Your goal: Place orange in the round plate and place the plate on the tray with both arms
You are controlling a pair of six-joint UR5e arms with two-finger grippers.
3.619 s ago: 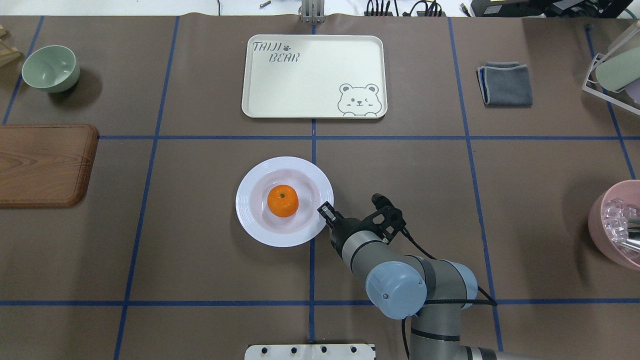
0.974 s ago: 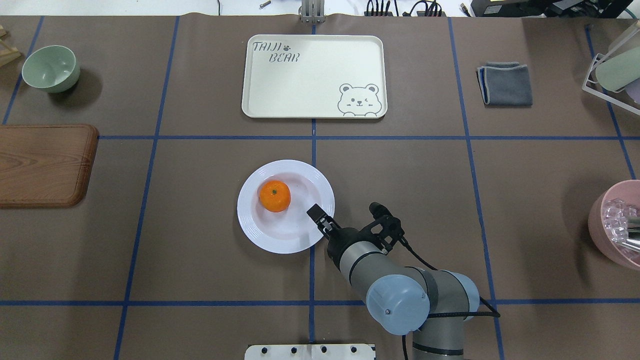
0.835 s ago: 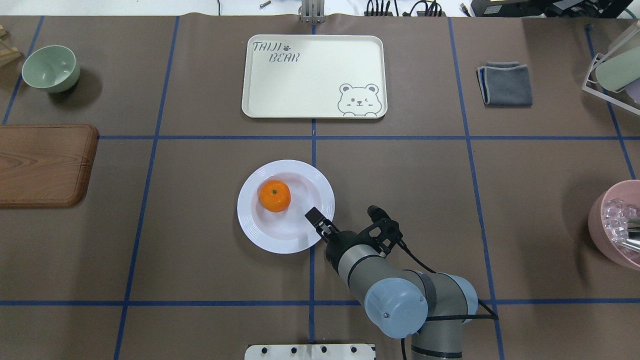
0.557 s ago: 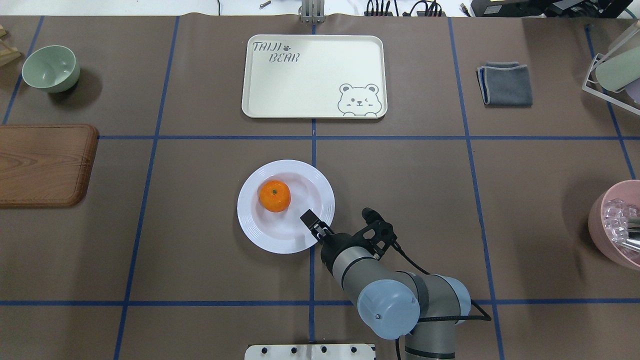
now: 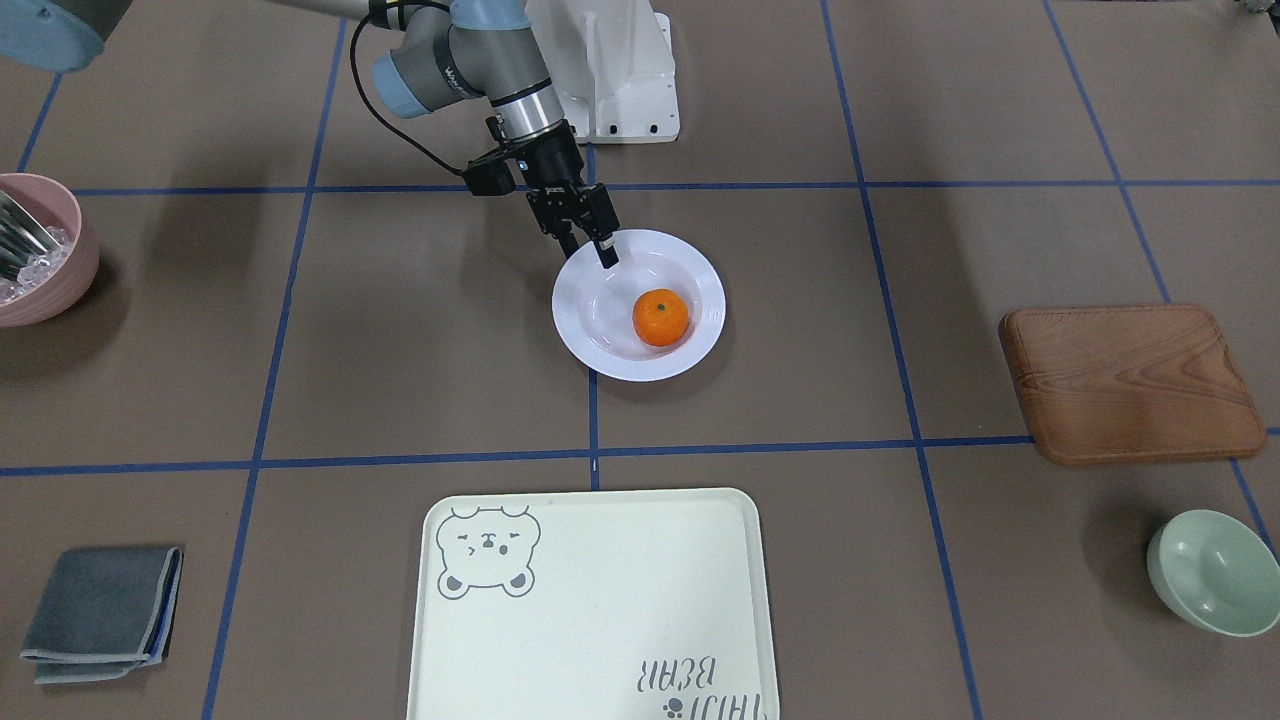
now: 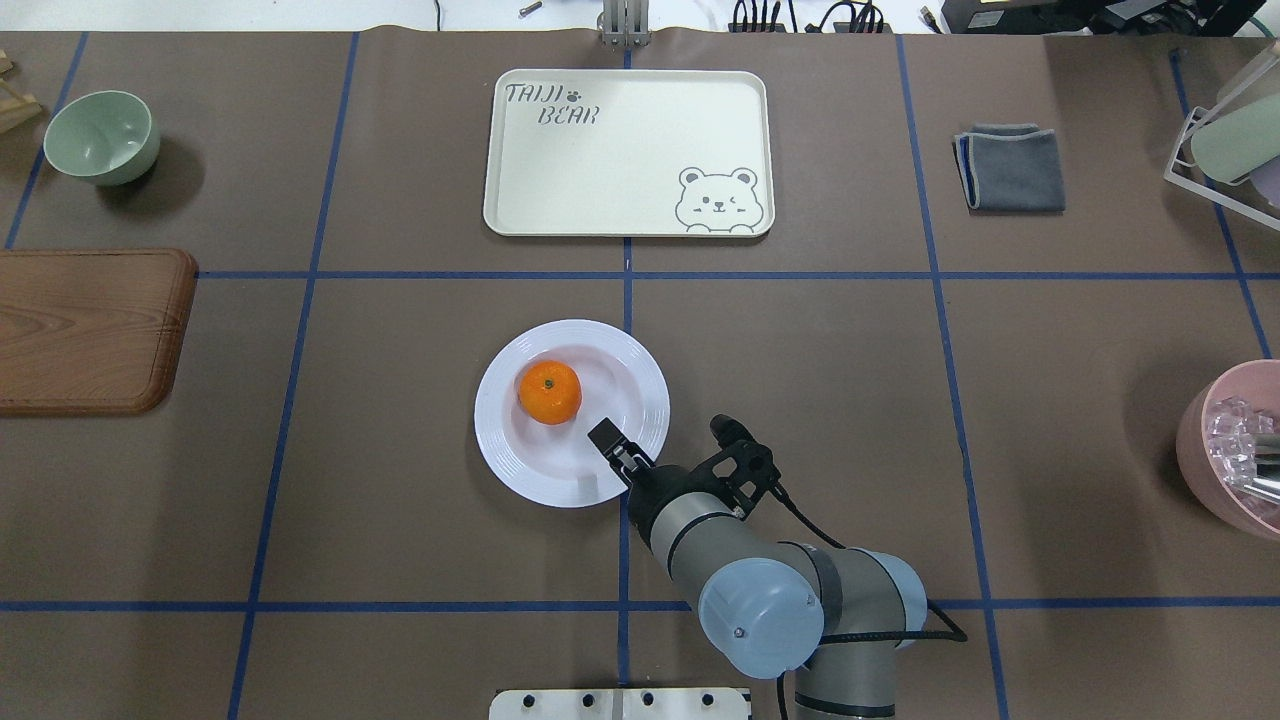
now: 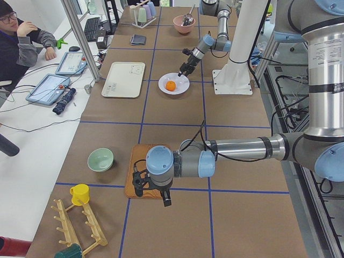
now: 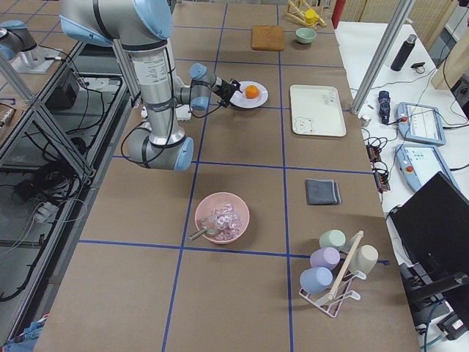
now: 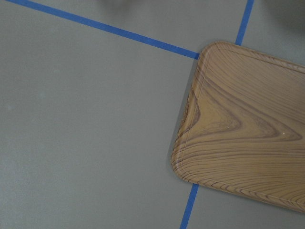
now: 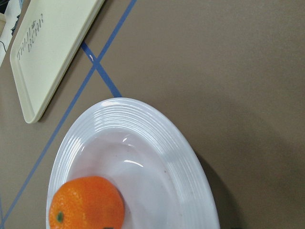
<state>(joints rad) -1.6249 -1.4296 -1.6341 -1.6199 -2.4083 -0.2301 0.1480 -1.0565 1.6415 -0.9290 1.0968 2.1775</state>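
The orange (image 6: 549,391) (image 5: 660,317) lies in the round white plate (image 6: 500,420) (image 5: 702,290), off-centre toward its far left, on the table's middle. The cream tray (image 6: 628,150) (image 5: 590,600) lies further out, with nothing on it. My right gripper (image 6: 600,440) (image 5: 590,250) is open at the plate's near-right rim, one finger over the plate's inside and one outside the rim. The right wrist view shows the orange (image 10: 86,202) and plate (image 10: 157,143), without fingers. My left gripper (image 7: 166,201) hangs by the wooden board's near corner; it is open.
At the left are a wooden board (image 6: 90,330) (image 9: 243,124) and a pale green bowl (image 6: 102,135). A folded grey cloth (image 6: 1010,168), a cup rack (image 6: 1230,140) and a pink bowl (image 6: 1235,450) with clear pieces occupy the right. A person (image 7: 21,37) sits beyond the table.
Since 3.6 s ago the plate shifted slightly and the orange rolled to its far left. Over the last second my right gripper slid left, further over the plate.
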